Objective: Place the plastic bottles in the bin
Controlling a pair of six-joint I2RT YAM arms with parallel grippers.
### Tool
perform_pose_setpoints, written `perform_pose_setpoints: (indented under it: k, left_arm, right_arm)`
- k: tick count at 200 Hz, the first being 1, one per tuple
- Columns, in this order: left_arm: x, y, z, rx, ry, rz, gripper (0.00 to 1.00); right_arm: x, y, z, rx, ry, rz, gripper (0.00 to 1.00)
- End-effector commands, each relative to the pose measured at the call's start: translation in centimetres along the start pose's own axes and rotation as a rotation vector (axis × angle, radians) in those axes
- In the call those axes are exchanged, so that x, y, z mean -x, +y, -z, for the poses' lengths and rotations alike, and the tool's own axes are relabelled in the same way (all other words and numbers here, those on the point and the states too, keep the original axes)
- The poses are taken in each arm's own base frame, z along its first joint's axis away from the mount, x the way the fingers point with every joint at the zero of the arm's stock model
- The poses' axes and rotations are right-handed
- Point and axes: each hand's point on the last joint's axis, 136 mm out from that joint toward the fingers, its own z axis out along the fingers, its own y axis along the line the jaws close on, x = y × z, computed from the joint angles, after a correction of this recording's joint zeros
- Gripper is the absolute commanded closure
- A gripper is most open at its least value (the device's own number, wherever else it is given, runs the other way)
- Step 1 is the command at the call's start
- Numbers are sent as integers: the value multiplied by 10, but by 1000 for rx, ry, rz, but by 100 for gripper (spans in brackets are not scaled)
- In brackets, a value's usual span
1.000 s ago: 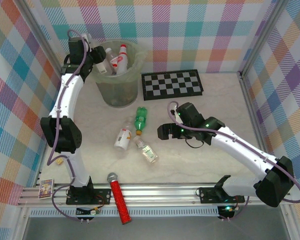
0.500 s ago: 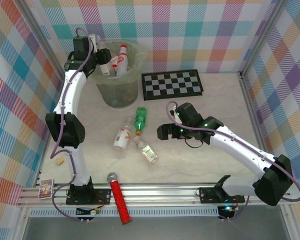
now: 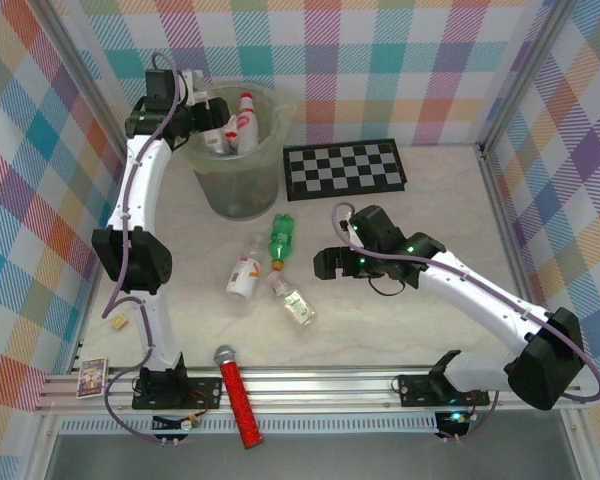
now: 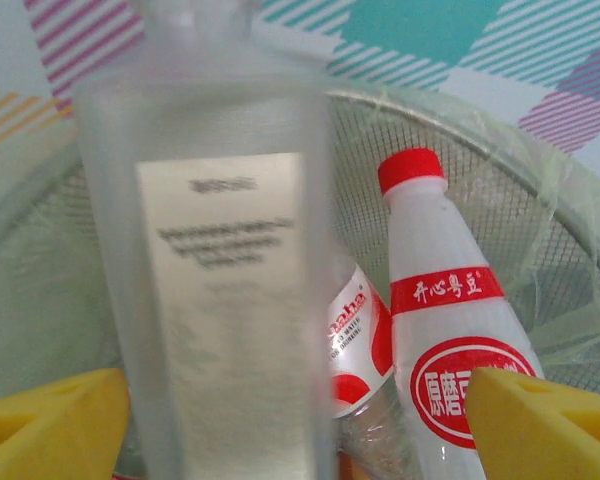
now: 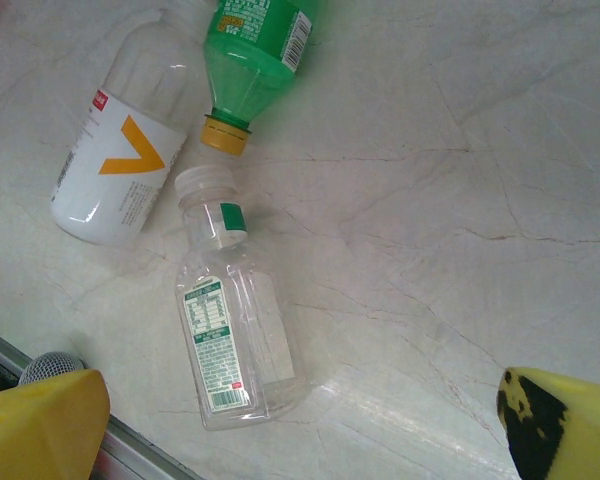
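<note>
The left arm stands tall from its base, elbow bent near the left wall, forearm reaching far back so that the left pincer (image 3: 205,112) (image 4: 300,430) hangs over the near-left rim of the bin (image 3: 235,175) (image 4: 545,175). In the left wrist view its yellow pads (image 4: 50,425) stand wide apart, and a blurred clear bottle (image 4: 225,290) sits between them, well clear of the right pad; whether the left pad touches it I cannot tell. Behind it, inside the bin, stands a red-capped bottle (image 4: 445,340) (image 3: 245,112), with another red-and-white label (image 4: 362,340) beside it. The right arm stretches low across the bench (image 3: 430,200), forearm pointing left, the right pincer (image 3: 330,262) (image 5: 300,430) with jaws wide apart and holding nothing, near three bottles lying on the bench: a green bottle (image 3: 281,238) (image 5: 255,55), a white-labelled bottle (image 3: 245,275) (image 5: 115,170) and a green-labelled bottle (image 3: 296,304) (image 5: 230,350). Against a second ago, the left wrist has stayed about where it was over the rim, the elbow has edged inward, and the left jaws, then closed on the clear bottle, have parted. The right arm has barely shifted, and the three bench bottles lie as before.
</note>
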Motion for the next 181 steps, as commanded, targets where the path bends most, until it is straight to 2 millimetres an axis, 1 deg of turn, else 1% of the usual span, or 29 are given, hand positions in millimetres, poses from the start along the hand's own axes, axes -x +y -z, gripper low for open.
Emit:
perform_pose_setpoints:
  k: [1, 16, 31, 47, 74, 89, 102, 139, 161, 181]
  left_arm:
    - [30, 6, 44, 80, -88, -45, 13]
    - [36, 16, 49, 138, -113, -47, 13]
    - [38, 21, 47, 163, -124, -40, 15]
    - [38, 18, 41, 143, -124, -36, 19]
    - [35, 6, 26, 69, -120, -33, 28]
    - [32, 2, 16, 49, -113, -35, 35]
    - [28, 3, 6, 46, -106, -32, 39]
    - [18, 15, -20, 74, -87, -26, 40]
    - [12, 11, -33, 41, -71, -23, 38]
    - [-3, 5, -45, -11, -21, -21, 37]
  right_arm:
    - [1, 0, -1, 3, 2, -10, 1]
    - [0, -1, -1, 0, 3, -8, 1]
    - [1, -1, -1, -1, 3, -8, 1]
    - [1, 0, -1, -2, 2, -6, 1]
    - [1, 0, -3, 0, 9, -8, 1]
    - [1, 1, -4, 4, 14, -9, 1]
    - [1, 2, -6, 8, 17, -10, 1]
    - [0, 5, -9, 26, 32, -15, 1]
    - [0, 7, -11, 33, 39, -17, 0]
    - [-1, 8, -14, 41, 46, -22, 0]
